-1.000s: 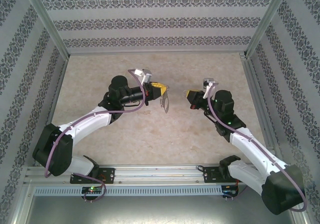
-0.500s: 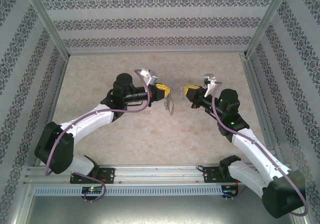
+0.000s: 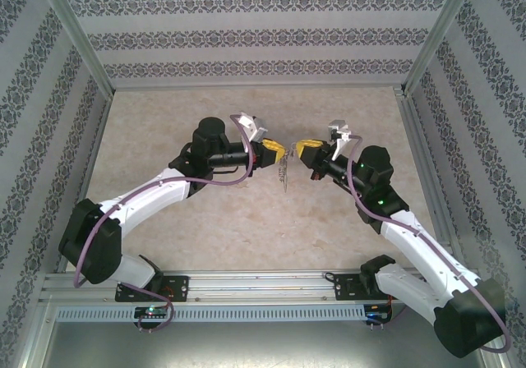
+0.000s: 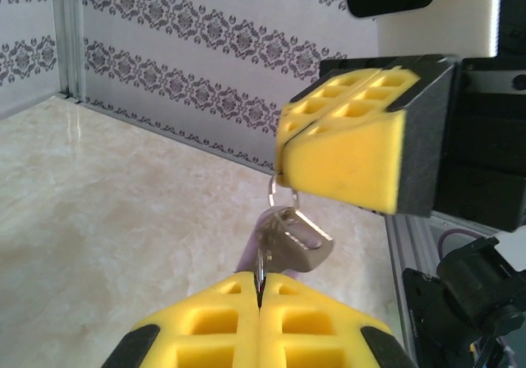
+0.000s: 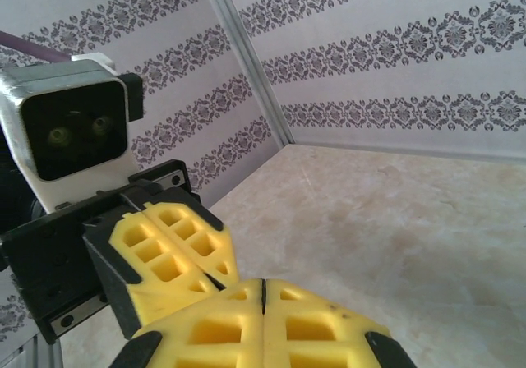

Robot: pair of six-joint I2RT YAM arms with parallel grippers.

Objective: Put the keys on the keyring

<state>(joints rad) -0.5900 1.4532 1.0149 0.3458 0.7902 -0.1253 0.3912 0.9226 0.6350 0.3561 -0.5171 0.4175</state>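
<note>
Both of my arms have edged inward over the last second, so my left gripper (image 3: pixel 275 149) and right gripper (image 3: pixel 305 148) now sit tip to tip above the middle of the table (image 3: pixel 205 228), where before they were a little apart. My left pads are pressed fully together on the keyring (image 3: pixel 284 173), which hangs from their tip between the two grippers, clear of the table. From my left wrist I see a thin metal edge running into the seam of my left fingers (image 4: pixel 205 335). Just beyond it is the key (image 4: pixel 293 241), silver with a bit of lilac beside it. A small wire loop (image 4: pixel 282 192) above the key touches the tip of my right gripper. My right pads are closed too, but I cannot tell whether they pinch that loop or only meet it.
</note>
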